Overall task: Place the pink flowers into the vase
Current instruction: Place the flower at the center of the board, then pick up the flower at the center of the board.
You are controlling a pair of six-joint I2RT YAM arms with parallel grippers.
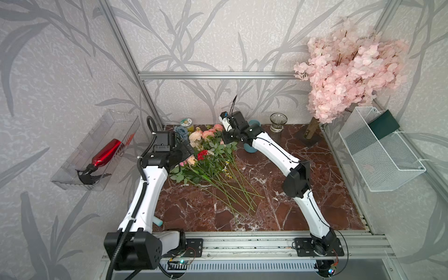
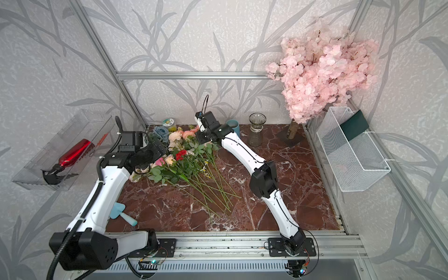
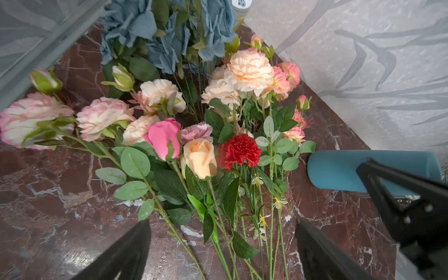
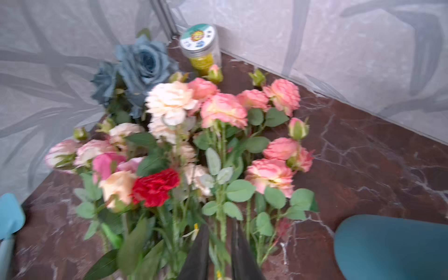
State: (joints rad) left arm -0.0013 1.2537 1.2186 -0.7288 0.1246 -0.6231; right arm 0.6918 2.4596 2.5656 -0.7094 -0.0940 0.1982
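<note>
Our left gripper (image 3: 221, 221) stands wide open in the left wrist view. Its two black fingers (image 3: 126, 252) are spread apart above the green stems and grip nothing. Beyond them the pink flowers (image 3: 281, 82) lie in a heap: ruffled heads from pale peach to pink, small buds, toothed green leaves and thin stems. A red carnation (image 3: 238, 151) and a smooth pink rosebud (image 3: 162, 138) lie among them. Blue roses (image 3: 167, 48) lie behind the heap and a teal cup (image 3: 339, 169) is beside it.

The right wrist view is blurred. There our right gripper (image 4: 219, 228) has its fingers close together with one stem of the pink flowers between them; whether they pinch it we cannot tell. A jar (image 4: 201, 46) with a printed lid stands by the wall.

In both top views the flowers lie on the tabletop (image 1: 315, 194), red-brown marble with white veins. Their heads point toward the back left corner and their stems fan toward the middle. The glass vase (image 1: 278, 122) stands upright at the back edge, well apart from them. A pale blossom tree (image 1: 351, 68) fills the back right corner. The walls (image 1: 218, 36) are grey with a leaf pattern. A white wire basket (image 1: 380, 157) hangs on the right, and a clear tray (image 1: 72, 167) with a red spray bottle (image 1: 106, 152) hangs on the left.
</note>
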